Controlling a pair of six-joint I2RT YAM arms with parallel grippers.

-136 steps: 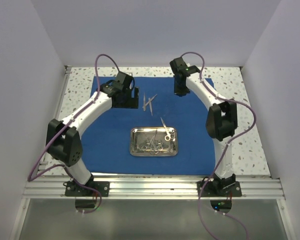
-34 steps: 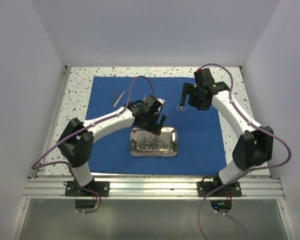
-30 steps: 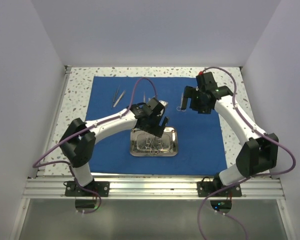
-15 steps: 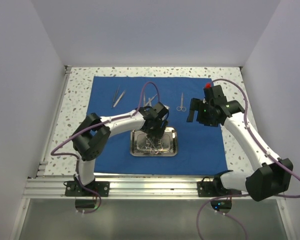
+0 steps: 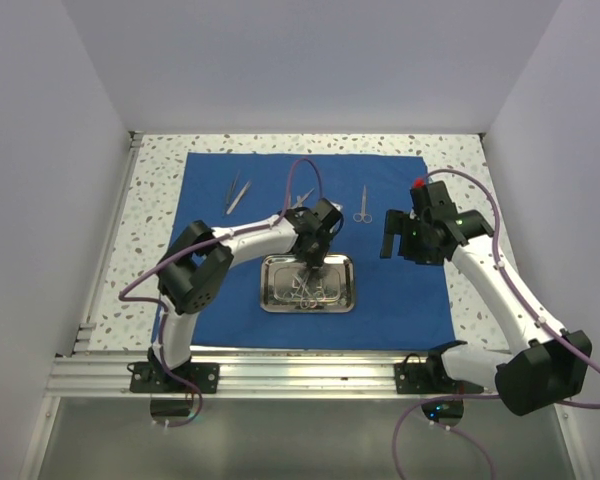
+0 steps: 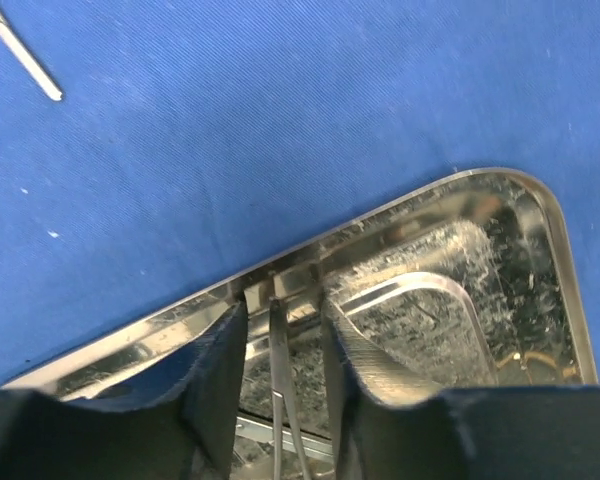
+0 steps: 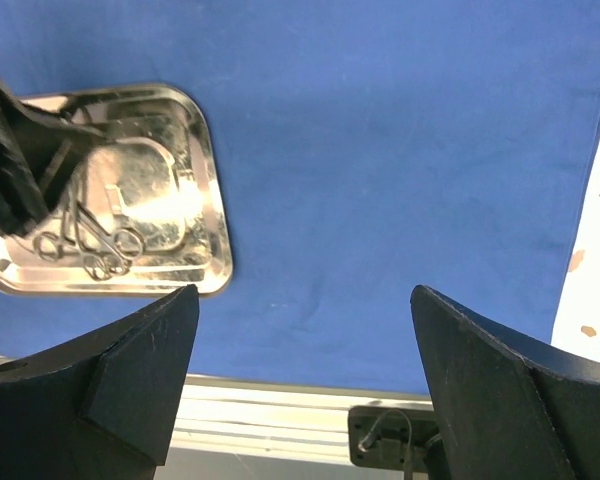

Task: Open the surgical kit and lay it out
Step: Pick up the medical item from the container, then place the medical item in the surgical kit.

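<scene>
White left arm (image 5: 255, 235) and right arm (image 5: 500, 290) carry black joints (image 5: 195, 270), purple cables (image 5: 302, 161)

The left gripper (image 6: 282, 340) and its arm (image 5: 252, 236) slant across the blue cloth (image 5: 400, 290) into the steel tray (image 6: 430, 195), covering the middle of the tray's far edge; the tray's near half stands unobstructed; bare cloth spreads wide beneath the right gripper (image 7: 305, 300); tweezers (image 5: 235, 192) and scissors (image 5: 362, 205) lie along the far strip; walls (image 5: 40, 200) hem the bench (image 5: 150, 200) closely.
</scene>
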